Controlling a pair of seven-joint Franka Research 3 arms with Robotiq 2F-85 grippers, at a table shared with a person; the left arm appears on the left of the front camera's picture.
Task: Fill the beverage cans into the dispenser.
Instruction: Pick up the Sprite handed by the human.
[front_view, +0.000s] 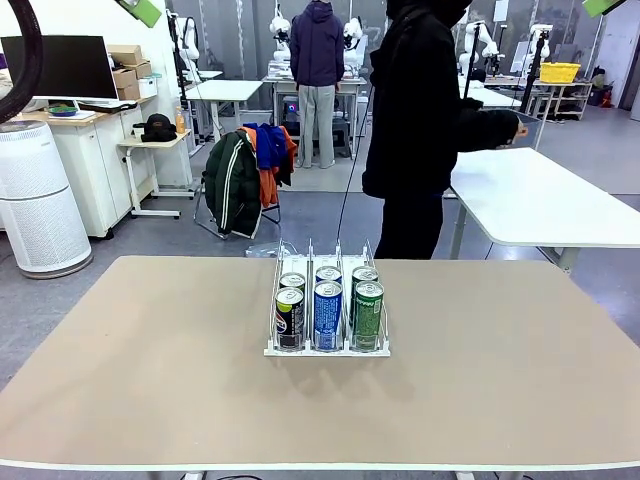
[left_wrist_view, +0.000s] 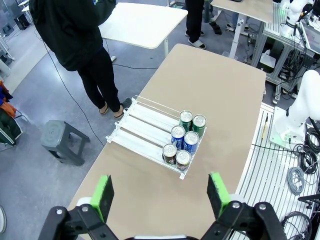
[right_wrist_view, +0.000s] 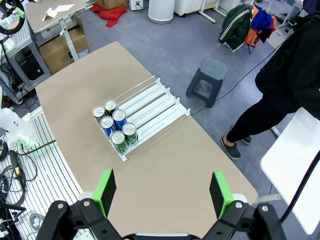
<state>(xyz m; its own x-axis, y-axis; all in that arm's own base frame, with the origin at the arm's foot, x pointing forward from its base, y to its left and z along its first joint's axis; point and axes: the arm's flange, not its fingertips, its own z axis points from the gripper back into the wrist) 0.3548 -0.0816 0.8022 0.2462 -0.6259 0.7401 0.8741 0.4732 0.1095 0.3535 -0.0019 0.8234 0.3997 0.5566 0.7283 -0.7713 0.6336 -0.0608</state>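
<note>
The dispenser (front_view: 327, 348) stands mid-table, and several beverage cans sit two deep at the near end of its three lanes: black (front_view: 289, 318), blue (front_view: 328, 315) and green (front_view: 367, 316) in front. My left gripper (left_wrist_view: 160, 195) hangs high above the table, open and holding nothing. Below it lie the dispenser (left_wrist_view: 142, 125) and the cans (left_wrist_view: 182, 140). My right gripper (right_wrist_view: 162, 192) is also open and bare, high over the dispenser (right_wrist_view: 155, 102) and its cans (right_wrist_view: 115, 127). The lanes behind the cans are bare.
A person in black (front_view: 420, 100) stands at the table's far side, one arm stretched toward a white table (front_view: 540, 200). A grey stool (left_wrist_view: 62, 142) stands on the floor by the far edge. Bare tabletop (front_view: 500, 380) lies on three sides of the dispenser.
</note>
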